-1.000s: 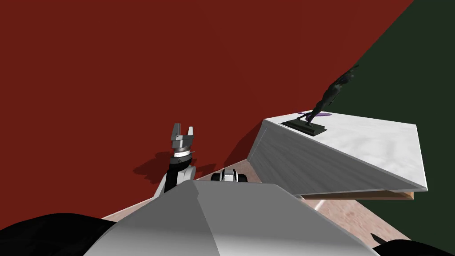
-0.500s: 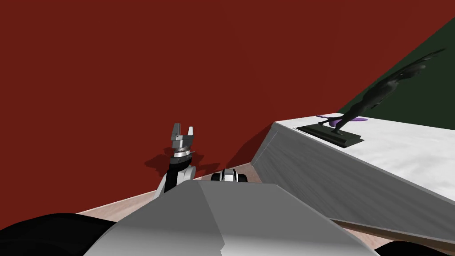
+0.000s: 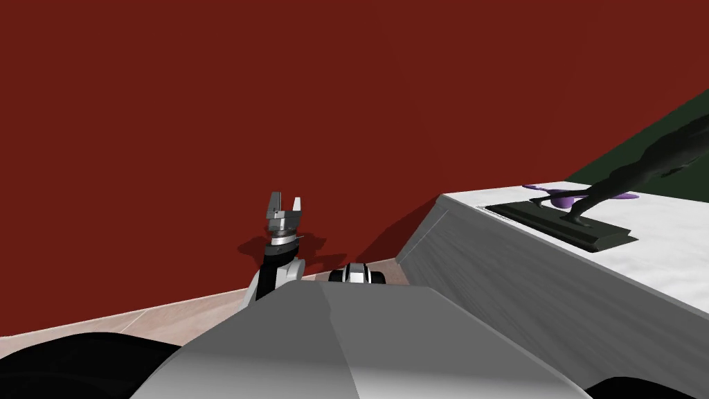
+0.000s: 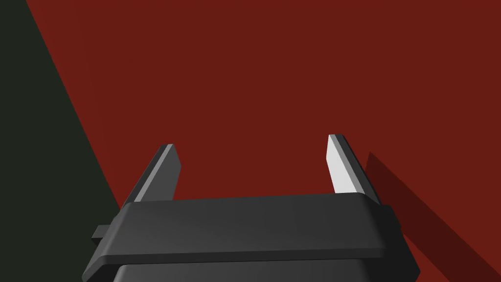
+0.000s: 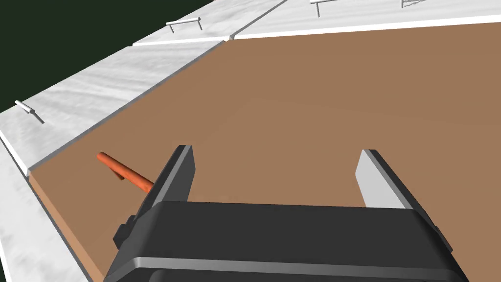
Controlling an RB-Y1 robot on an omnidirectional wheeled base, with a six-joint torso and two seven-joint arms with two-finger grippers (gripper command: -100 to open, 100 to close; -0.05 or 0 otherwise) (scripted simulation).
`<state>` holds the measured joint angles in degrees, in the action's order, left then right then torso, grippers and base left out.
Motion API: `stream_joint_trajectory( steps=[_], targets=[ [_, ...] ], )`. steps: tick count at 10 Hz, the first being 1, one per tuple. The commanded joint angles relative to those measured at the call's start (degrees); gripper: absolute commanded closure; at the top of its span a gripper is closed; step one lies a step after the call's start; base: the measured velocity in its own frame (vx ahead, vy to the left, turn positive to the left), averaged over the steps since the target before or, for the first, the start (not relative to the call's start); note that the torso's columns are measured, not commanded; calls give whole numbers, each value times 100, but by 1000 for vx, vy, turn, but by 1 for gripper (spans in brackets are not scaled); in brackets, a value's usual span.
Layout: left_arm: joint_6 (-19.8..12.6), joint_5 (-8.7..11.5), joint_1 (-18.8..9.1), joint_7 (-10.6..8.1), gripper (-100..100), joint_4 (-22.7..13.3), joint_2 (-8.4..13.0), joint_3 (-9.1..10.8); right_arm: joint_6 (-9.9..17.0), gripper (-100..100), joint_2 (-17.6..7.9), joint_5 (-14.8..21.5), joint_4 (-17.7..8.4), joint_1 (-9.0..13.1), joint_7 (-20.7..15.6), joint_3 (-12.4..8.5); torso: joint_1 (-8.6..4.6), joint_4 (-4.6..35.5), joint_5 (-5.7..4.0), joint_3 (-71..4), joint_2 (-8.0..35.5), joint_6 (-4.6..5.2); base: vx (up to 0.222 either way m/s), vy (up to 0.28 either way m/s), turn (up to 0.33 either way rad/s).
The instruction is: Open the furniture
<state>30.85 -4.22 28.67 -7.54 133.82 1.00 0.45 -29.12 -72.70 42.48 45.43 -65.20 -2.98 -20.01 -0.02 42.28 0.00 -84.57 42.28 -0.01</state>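
The furniture is a white-grey cabinet (image 3: pixel 533 291) at my right, close by. In the right wrist view its front shows a brown panel (image 5: pixel 313 112) with a thin orange-red handle (image 5: pixel 125 171), framed by white drawer fronts (image 5: pixel 98 93) with small bar handles (image 5: pixel 183 23). My right gripper (image 5: pixel 276 156) is open and faces the brown panel. The orange handle lies just outside one of its fingers, not between them. My left gripper (image 3: pixel 284 208) is raised in front of the red wall, open and empty (image 4: pixel 253 147).
A dark statue on a flat base (image 3: pixel 588 218) and a purple object (image 3: pixel 564 199) stand on the cabinet's white top (image 3: pixel 665 256). A red wall (image 3: pixel 277 104) rises just ahead. A strip of pale floor (image 3: pixel 173 315) runs along its foot.
My view has swung: the cabinet and statue now sit further right and look nearer, and the dark green wall has shrunk to a corner. Both arms keep their pose.
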Motion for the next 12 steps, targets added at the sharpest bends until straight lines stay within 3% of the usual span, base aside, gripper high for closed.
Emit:
stream_joint_trajectory(
  steps=[1, 2, 4, 6, 7, 12],
  targets=[
    [0, 0, 0, 0, 0, 0, 0, 0, -30, -100, -242, 143, -352, -145, -39, -117, 2, -1, 0, -3, -5, 2, 49, 8, 126],
    [0, 0, 1, 0, 0, 0, 0, 0, -31, -100, -331, 204, -481, -192, -50, -150, 2, -1, -1, -1, -3, 4, 46, 7, 106],
    [0, 0, 0, 0, 0, 0, 0, 1, 34, -100, -139, 198, -548, 71, -135, 73, 5, 1, 5, -3, -2, -13, 10, -27, 34],
    [0, 0, 0, 0, 0, 0, 1, 1, -39, -100, -165, 201, -610, 89, -160, 68, -19, 1, -10, 0, -3, -8, -2, -48, 27],
    [0, 0, 0, 0, 0, 0, 0, 1, -10, 100, -161, 201, -589, 77, -147, 69, -1, 0, -4, 0, -3, -3, -3, -13, -8],
    [-1, 0, -2, 0, 0, -1, 0, 0, -49, 100, -212, 200, -529, 25, -204, -23, 0, 3, 1, 6, 8, 2, -151, -23, -53]
  ],
)
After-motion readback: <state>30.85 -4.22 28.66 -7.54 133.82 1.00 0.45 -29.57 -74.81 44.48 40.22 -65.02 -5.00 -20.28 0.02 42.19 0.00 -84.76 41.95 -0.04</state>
